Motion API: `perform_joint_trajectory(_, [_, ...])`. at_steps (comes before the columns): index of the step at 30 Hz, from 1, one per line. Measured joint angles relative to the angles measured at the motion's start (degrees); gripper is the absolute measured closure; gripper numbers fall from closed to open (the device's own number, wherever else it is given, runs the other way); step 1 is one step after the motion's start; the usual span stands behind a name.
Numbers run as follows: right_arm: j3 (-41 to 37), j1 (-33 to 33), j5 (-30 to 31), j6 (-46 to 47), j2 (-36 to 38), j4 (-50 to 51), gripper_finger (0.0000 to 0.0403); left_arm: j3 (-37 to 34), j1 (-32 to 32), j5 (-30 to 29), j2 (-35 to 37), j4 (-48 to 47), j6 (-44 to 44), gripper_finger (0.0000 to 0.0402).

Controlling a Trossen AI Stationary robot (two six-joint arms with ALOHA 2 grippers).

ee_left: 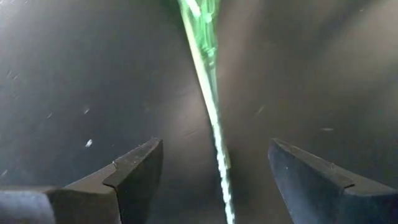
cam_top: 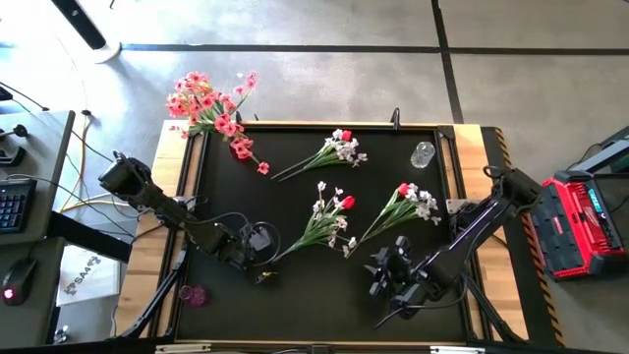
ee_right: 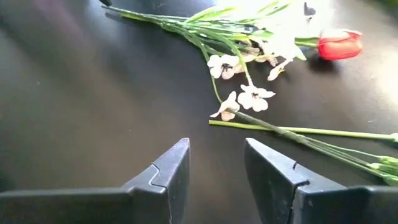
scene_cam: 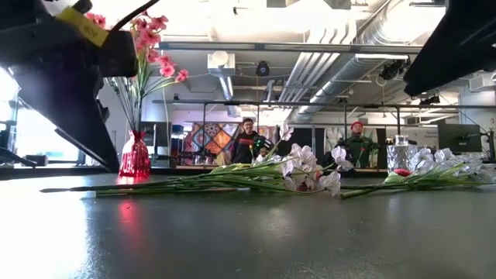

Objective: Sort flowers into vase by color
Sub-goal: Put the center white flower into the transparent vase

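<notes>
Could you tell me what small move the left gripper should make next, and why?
Probably close. The left gripper is open, low over the mat, with the thin green stem of the middle spray running between its fingers, so shutting should take hold of it. The right gripper waits nearby.

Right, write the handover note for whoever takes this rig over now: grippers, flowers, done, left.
Left gripper: open, low over the mat, fingers either side of the stem end of the middle spray; nothing gripped yet.
Right gripper: partly open, empty, near the front right of the mat.
Done: pink flowers stand in the red vase at the back left.
Left: three white-and-red sprays lie on the mat, the middle one, the back spray and the right spray. The clear vase at the back right holds nothing.
</notes>
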State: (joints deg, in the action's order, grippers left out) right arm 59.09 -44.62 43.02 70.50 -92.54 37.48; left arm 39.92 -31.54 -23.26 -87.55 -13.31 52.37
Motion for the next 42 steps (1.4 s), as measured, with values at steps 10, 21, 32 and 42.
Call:
perform_joint_trajectory(10, [0.00, 1.55, -1.76, -0.02, -3.24, -0.35, 0.0265, 0.00, 0.01, -0.04, 0.00, 8.60, -7.49, 0.0124])
perform_joint_trajectory(21, [0.00, 1.62, -1.68, -0.02, -3.23, 0.28, 0.0265, 0.00, 0.03, 0.75, -6.17, 22.19, -14.84, 0.0124])
perform_joint_trajectory(32, [0.00, 1.57, -1.67, -0.02, -3.24, 0.63, 0.0265, 0.00, 1.84, -5.28, -11.15, 24.52, -17.11, 0.0124])
perform_joint_trajectory(42, [0.00, 1.57, -1.68, 0.00, -3.23, 0.69, 0.0265, 0.02, 7.14, -1.52, -11.15, 17.61, -15.47, 0.0151])
